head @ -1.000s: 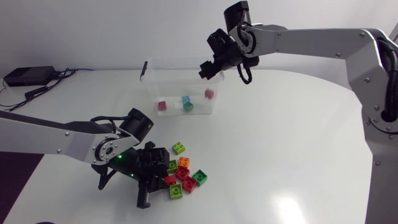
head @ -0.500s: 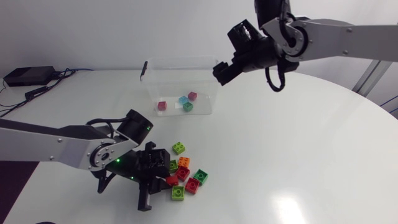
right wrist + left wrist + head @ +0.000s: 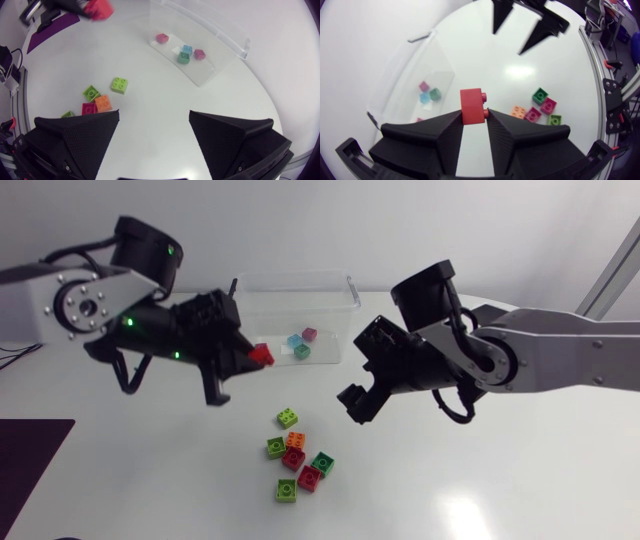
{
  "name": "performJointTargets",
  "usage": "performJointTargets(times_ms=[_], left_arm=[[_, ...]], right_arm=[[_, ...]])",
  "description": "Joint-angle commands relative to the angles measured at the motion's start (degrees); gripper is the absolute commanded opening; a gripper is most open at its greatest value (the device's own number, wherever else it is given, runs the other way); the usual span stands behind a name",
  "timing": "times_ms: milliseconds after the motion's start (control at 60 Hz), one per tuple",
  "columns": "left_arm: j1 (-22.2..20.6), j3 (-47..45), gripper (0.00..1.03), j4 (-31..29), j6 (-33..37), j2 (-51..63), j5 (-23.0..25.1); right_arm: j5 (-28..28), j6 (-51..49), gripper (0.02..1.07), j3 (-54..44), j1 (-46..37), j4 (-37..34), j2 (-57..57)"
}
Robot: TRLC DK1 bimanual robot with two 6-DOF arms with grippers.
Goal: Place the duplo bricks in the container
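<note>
My left gripper (image 3: 255, 360) is shut on a red brick (image 3: 263, 355) and holds it in the air just in front of the clear container (image 3: 335, 305). In the left wrist view the red brick (image 3: 472, 105) sits clamped between the fingertips. Several small bricks (image 3: 302, 342) lie inside the container (image 3: 220, 47). My right gripper (image 3: 358, 387) hangs open and empty to the right of the container, above the table. Loose bricks (image 3: 294, 456) lie in a cluster on the table, below and between both grippers; they also show ahead of my right gripper (image 3: 152, 125).
A dark purple patch (image 3: 30, 470) covers the front left corner of the head view. White table surface (image 3: 480, 480) stretches to the right of the brick cluster.
My left gripper has lifted the red brick from the cluster up toward the container. My right arm has swung from above the container down to the table's middle, its fingers opening wide.
</note>
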Motion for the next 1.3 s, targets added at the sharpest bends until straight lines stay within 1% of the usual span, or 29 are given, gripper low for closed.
performJointTargets(times_ms=[0, 117, 250, 500, 850, 1050, 1067, 1117, 1150, 1167, 1200, 1250, 1283], left_arm=[[1.4, 6.53, 0.24, 1.26, -1.96, 3.83, 0.74], [2.81, 12.86, 0.24, 4.51, -5.12, 9.01, 1.35], [3.86, 17.87, 0.24, 9.34, -7.76, 15.43, 1.35], [5.35, 25.69, 0.24, 10.92, -9.17, 24.66, 1.26], [7.38, 33.08, 0.24, 10.84, -9.17, 31.25, 0.91], [8.43, 37.21, 0.26, 10.84, -9.61, 34.77, -0.41], [8.52, 37.47, 0.28, 10.84, -9.69, 35.03, -0.49], [8.87, 38.26, 0.42, 10.84, -9.96, 35.56, -0.58], [8.96, 38.53, 0.57, 10.84, -10.05, 35.82, -0.58], [9.05, 38.79, 0.72, 10.75, -10.05, 35.91, -0.67], [9.13, 38.79, 0.86, 10.75, -10.05, 35.91, -0.67], [9.22, 38.7, 0.97, 10.66, -9.96, 35.82, -0.67], [9.22, 38.44, 0.99, 10.57, -9.96, 35.47, -0.67]], right_arm=[[0.09, 1.12, 1.03, -3.04, 1.3, 0.01, -1.55], [0.09, 1.29, 1.03, -4.97, 2.71, -0.7, -2.42], [0.09, 1.29, 1.03, -6.38, 4.47, -1.75, -2.78], [0.18, 1.21, 1.03, -7.43, 5.96, -2.63, -3.3], [0.09, 0.77, 1.03, -8.49, 8.24, -4.3, -3.57], [-0.26, 0.85, 1.03, -9.37, 10.62, -4.83, -2.69], [-0.26, 0.85, 1.03, -9.37, 10.71, -4.83, -2.6], [-0.35, 0.85, 1.03, -9.54, 10.88, -4.83, -2.25], [-0.44, 0.85, 1.03, -9.63, 11.06, -4.83, -1.9], [-0.44, 0.77, 1.03, -9.72, 11.23, -4.83, -1.46], [-0.52, 0.68, 1.03, -9.63, 11.32, -4.74, -1.02], [-0.7, 0.41, 1.03, -9.54, 11.41, -4.74, -0.14], [-0.7, 0.33, 1.03, -9.46, 11.58, -4.74, 0.56]])
